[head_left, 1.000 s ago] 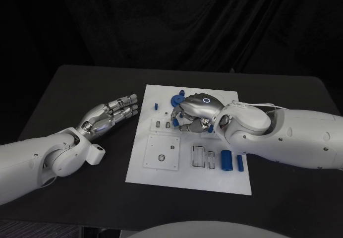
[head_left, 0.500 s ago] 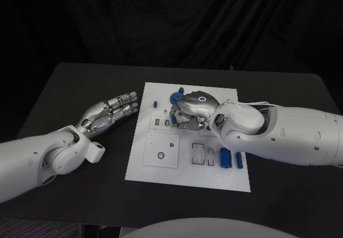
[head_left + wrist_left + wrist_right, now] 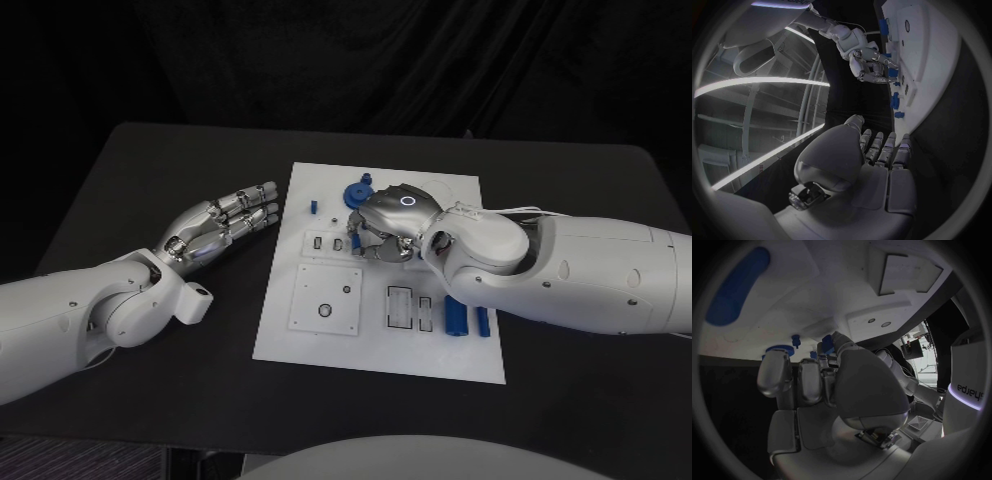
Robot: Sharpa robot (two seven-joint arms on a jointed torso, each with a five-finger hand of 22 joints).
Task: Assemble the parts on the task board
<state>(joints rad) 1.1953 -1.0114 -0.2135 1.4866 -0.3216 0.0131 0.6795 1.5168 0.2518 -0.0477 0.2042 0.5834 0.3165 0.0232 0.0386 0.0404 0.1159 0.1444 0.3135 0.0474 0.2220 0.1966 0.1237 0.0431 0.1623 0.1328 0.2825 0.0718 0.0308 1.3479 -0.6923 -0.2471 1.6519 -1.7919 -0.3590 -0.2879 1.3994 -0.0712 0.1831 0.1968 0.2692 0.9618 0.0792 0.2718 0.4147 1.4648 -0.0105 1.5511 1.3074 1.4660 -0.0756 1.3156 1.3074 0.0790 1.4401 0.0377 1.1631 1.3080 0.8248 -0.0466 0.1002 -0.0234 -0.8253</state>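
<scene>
looking from the left, we see the left hand (image 3: 219,227) held in the air above the bench (image 3: 144,190), beside the board's left edge, fingers straight and apart, holding nothing; the left wrist view shows the same flat palm (image 3: 873,160).

next comes the board (image 3: 378,345), a white plate in the middle of the bench. on its left half sit a square white panel (image 3: 326,299) and, nearer the far edge, a small blue peg (image 3: 313,208) standing alone. a blue gear (image 3: 358,190) sits at the far edge, just beside the right hand.

the right hand (image 3: 384,222) is down over the middle of the board, fingers curled toward the surface. in the right wrist view its fingertips (image 3: 826,347) meet around a small blue part (image 3: 826,343) close to the board; we take it as pinched, though the grip is partly hidden. another blue part (image 3: 795,339) stands just beside it.

to the right, near the forearm, a blue cylinder (image 3: 456,319) and a thinner blue bar (image 3: 483,322) lie side by side on the board.
</scene>
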